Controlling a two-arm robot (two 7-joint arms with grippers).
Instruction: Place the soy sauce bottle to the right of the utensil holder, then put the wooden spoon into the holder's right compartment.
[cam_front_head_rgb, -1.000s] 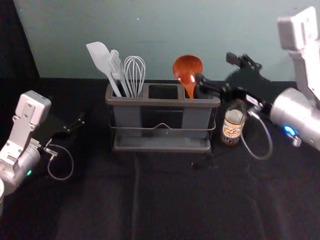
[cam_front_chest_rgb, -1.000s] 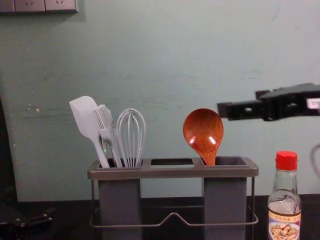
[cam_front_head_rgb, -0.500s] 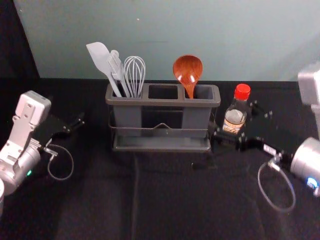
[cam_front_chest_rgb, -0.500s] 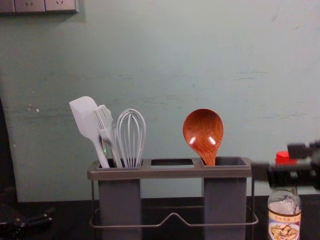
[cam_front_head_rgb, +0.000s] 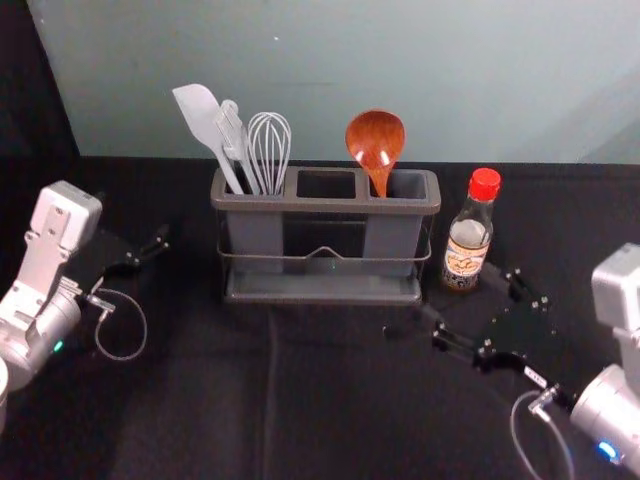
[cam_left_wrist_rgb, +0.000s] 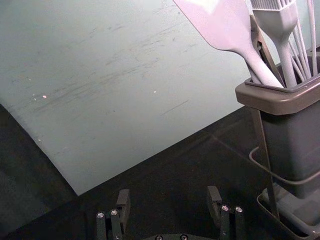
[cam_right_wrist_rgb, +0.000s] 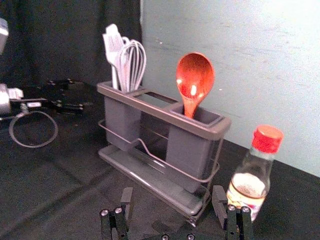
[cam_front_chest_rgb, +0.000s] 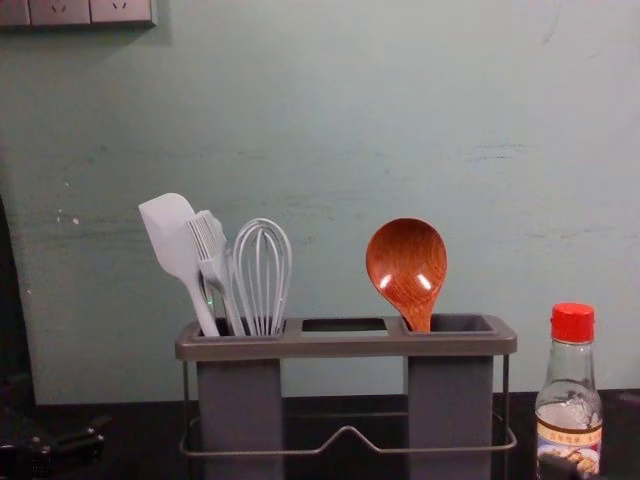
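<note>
Both placements look finished: the red-capped clear glass soy sauce bottle stands right of centre, beside the grey plastic utensil holder; the glossy reddish-brown wooden spoon leans in its right compartment. The right gripper, lower right in the head view, has 2 empty, open jaws; it probably need only retreat. The left gripper idles at left, jaws apart.

The head view looks forward and down over the left gripper and right gripper, with the utensil holder beyond and between them. The chest view looks forward from lower down, nearly level with the holder's rim. From the left gripper, its wrist view looks past the fingertips toward the wall and the holder's nearer end. The right wrist view looks slantwise across the whole holder toward the left gripper. All four share the holder.
</note>
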